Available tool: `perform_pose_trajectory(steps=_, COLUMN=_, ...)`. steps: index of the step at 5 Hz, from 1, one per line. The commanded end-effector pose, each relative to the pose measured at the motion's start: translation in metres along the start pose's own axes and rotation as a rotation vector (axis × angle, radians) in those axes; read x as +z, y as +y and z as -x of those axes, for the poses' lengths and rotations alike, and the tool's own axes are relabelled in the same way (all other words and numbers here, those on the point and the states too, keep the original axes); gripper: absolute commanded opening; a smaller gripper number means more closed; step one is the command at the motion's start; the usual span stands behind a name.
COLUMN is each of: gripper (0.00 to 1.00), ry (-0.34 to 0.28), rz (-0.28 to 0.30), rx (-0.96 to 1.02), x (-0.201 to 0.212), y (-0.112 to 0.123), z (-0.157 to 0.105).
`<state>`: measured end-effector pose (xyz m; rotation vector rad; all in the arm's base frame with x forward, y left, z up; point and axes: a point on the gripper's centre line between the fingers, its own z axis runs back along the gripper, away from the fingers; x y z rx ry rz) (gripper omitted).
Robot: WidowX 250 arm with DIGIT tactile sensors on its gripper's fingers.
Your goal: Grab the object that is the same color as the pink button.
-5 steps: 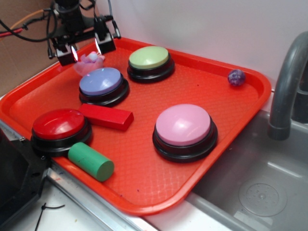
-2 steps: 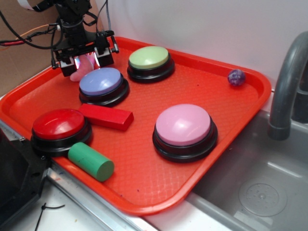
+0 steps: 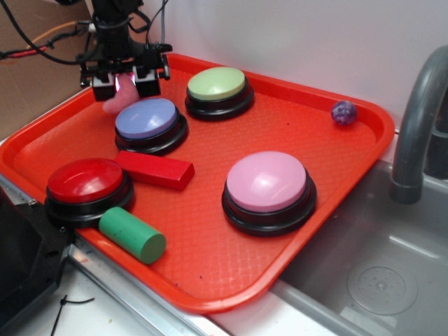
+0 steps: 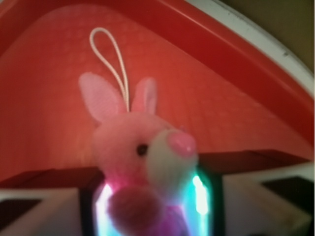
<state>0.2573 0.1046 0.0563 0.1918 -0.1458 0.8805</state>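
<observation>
— So, what do you have between your jaws?

— My gripper point(image 3: 124, 82) is clenched on the pink plush toy point(image 4: 140, 162). It is a small fuzzy rabbit: two pink ears, one dark eye, a pale snout with a pink nose, and a thin white loop point(image 4: 110, 59) coming out between the ears. My lit fingers point(image 4: 199, 196) press its lower body from both sides, and their light makes the fur there look a bit purple and green.

— Where is it on the tray?

— At the far corner of the red tray point(image 3: 231, 269), about 10 o'clock from the tray's middle. In the exterior view only a pink end of the toy shows below my fingers, just beside the lavender-blue button point(image 3: 150, 124), at about 11 o'clock from it. I cannot tell if the toy touches the tray floor.

— And the pink button?

— The pink button point(image 3: 269, 189) is well apart from me, at about 4 o'clock from the tray's middle. Its dome is pale pink on a black base, the same colour family as the rabbit.
</observation>
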Motion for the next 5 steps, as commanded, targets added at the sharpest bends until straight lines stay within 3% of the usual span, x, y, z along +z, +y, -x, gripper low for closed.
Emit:
perform_pose_trajectory(steps=1, gripper=0.0, ry=0.008, rz=0.166, rx=-0.321, x=0.096, y=0.002, z=0.02)
perform_pose_trajectory(steps=2, gripper=0.0, ry=0.044, rz=0.244, rx=-0.485, x=0.129, y=0.0, z=0.046)
perform_pose_trajectory(steps=4, gripper=0.0, ry=0.013, rz=0.281, rx=-0.619, x=0.153, y=0.005, z=0.083)
perform_pose_trajectory(steps=5, gripper=0.0, ry=0.03, rz=0.292, rx=-0.557, x=0.15, y=0.007, z=0.089)
